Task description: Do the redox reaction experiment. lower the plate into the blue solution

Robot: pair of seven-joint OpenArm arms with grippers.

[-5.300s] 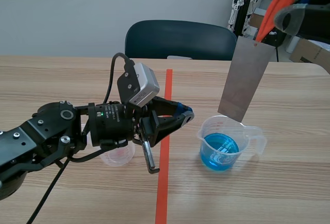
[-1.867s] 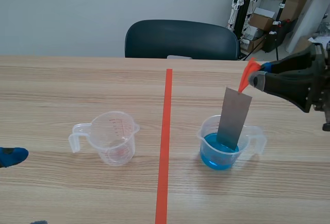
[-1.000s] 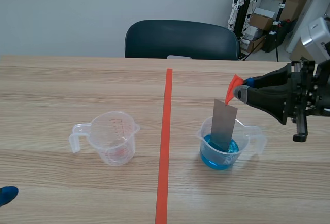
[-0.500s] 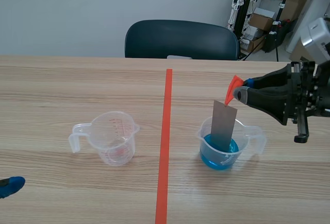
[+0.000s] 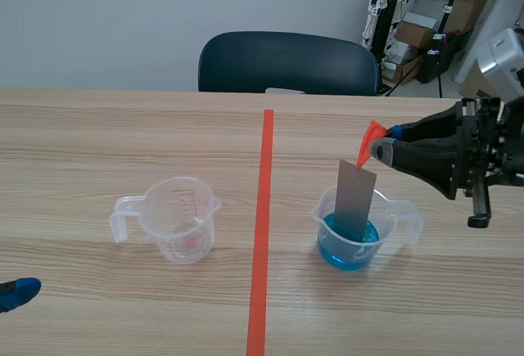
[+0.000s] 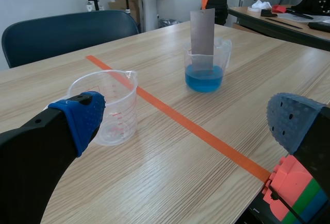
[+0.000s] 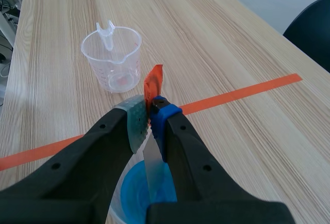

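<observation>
Right gripper (image 5: 380, 150), level, holds plate (image 5: 355, 196) in blue solution (image 5: 345, 250).

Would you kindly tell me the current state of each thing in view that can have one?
metal plate: upright, gripped at its top end, lower end dipped in the blue solution.
solution cup: upright, partly filled.
clear measuring cup: upright, no liquid seen.
right tool: shut on the metal plate.
left tool: open, holding nothing.

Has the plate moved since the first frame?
Yes: the plate has come down from above the beaker into it, lower end in the blue solution.
</observation>
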